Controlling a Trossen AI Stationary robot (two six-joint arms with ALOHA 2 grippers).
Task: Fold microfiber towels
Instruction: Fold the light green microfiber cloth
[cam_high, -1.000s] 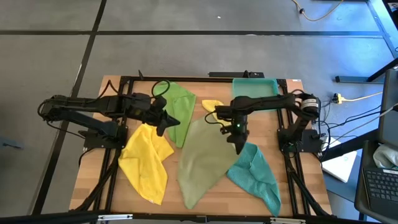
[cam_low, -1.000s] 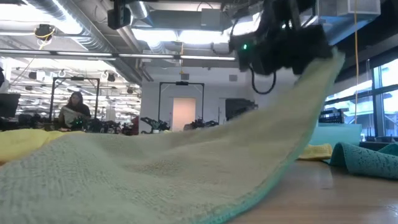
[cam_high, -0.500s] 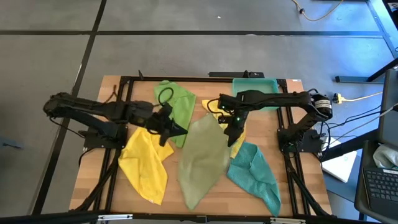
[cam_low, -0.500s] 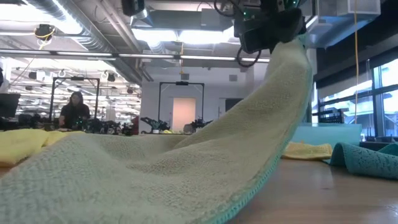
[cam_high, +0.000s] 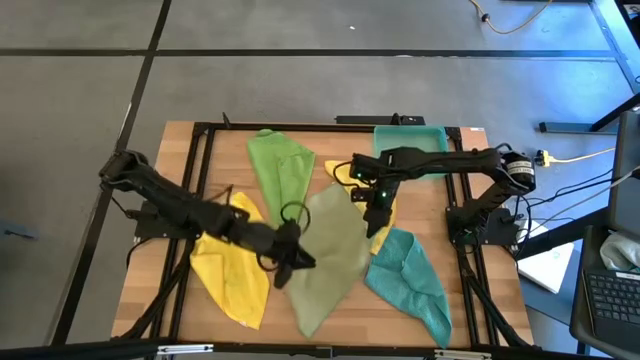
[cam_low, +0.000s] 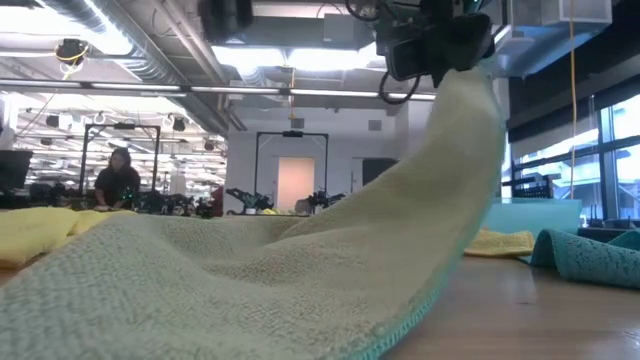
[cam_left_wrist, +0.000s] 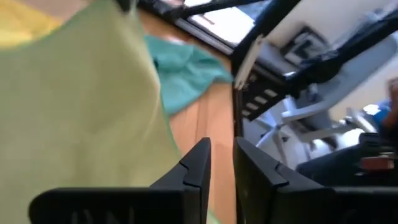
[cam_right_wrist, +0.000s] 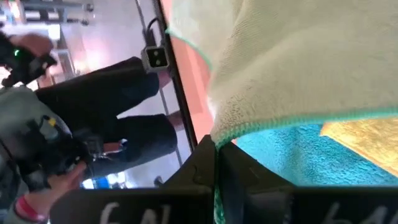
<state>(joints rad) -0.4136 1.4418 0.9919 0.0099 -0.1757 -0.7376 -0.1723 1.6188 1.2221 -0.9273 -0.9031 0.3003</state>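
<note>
Jaws on the right gripper (cam_high: 371, 203) stay clamped on the olive towel (cam_high: 330, 255); only the left wrist view shows the left gripper (cam_left_wrist: 222, 163) slightly apart, towel beside it.

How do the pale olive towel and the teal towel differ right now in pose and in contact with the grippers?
The pale olive towel has one corner lifted off the table, pinched by the right gripper; the teal towel lies wholly on the table, touched by neither gripper. The left gripper hovers over the olive towel's left edge, far from the teal one. The olive towel looks larger and more spread out; the teal one is bunched. Both are unfolded soft cloths.
</note>
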